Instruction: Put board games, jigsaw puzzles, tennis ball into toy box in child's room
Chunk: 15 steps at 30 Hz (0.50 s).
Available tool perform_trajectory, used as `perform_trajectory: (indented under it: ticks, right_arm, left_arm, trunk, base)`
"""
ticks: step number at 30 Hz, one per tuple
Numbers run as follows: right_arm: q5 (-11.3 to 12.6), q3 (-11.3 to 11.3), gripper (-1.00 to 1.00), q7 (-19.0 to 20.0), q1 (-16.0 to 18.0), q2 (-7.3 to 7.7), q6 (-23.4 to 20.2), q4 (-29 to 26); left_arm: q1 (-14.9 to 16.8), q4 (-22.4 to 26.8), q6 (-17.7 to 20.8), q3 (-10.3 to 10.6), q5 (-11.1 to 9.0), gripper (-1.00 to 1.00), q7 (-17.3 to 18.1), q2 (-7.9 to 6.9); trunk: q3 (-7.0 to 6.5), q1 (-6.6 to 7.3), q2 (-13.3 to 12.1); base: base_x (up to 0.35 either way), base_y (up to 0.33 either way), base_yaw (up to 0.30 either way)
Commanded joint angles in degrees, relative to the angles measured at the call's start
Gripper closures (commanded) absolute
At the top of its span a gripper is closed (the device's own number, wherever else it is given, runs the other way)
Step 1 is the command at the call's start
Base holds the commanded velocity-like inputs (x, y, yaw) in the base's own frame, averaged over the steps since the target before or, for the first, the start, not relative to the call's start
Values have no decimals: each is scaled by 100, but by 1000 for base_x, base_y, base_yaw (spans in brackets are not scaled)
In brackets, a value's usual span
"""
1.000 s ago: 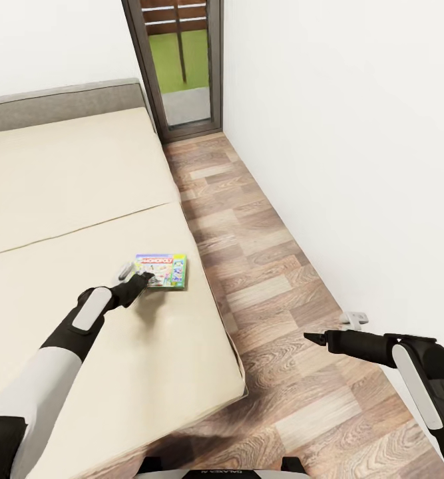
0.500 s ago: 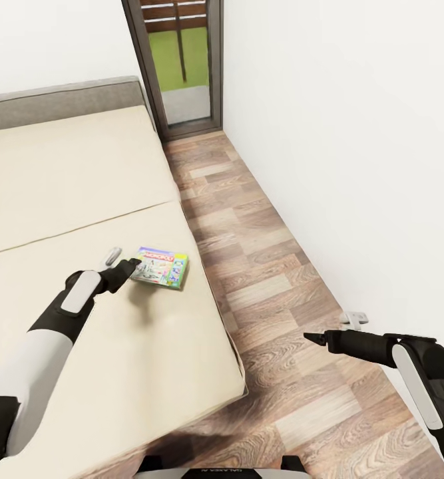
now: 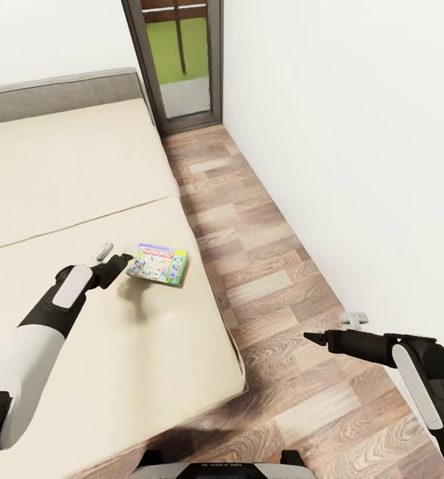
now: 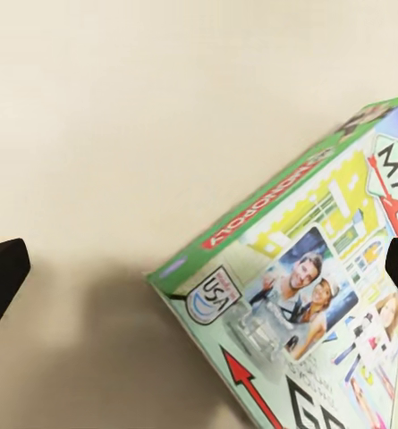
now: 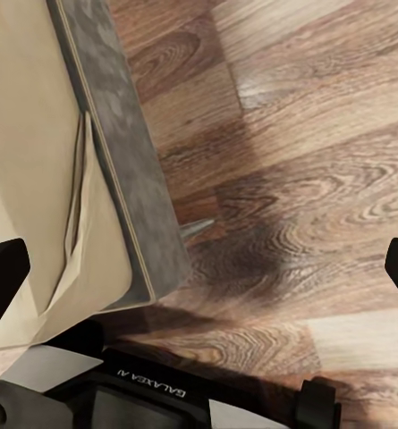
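The right gripper hangs idle over the floor, fingers spread wide. On the bed, the left gripper sits wide open just beside the board game near the mattress's right edge. The pickup seems under way; next it must close on the box. Nothing blocks it.

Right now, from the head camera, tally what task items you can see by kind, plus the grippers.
Board games: 1, the Monopoly box on the bed
Beds: 1
Grippers: 2, left gripper, right gripper
Total: 4
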<state>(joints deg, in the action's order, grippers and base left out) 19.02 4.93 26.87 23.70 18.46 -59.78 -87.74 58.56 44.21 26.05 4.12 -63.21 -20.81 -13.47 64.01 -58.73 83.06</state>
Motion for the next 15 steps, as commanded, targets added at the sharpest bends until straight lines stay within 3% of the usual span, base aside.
perform_trajectory:
  ticks: [1,15]
  right_arm:
    - [-47,7,-100,58,3,0,-22,-3]
    - [-46,8,-100,59,3,0,-22,-10]
  left_arm:
    - [3,10,-4,26,-61,-100,-54,-8]
    - [299,-455,-39,46,-60,-100,-48,-64]
  trunk:
    - [13,0,2]
    - [141,0,2]
  base:
    - [0,0,0]
    - [0,0,0]
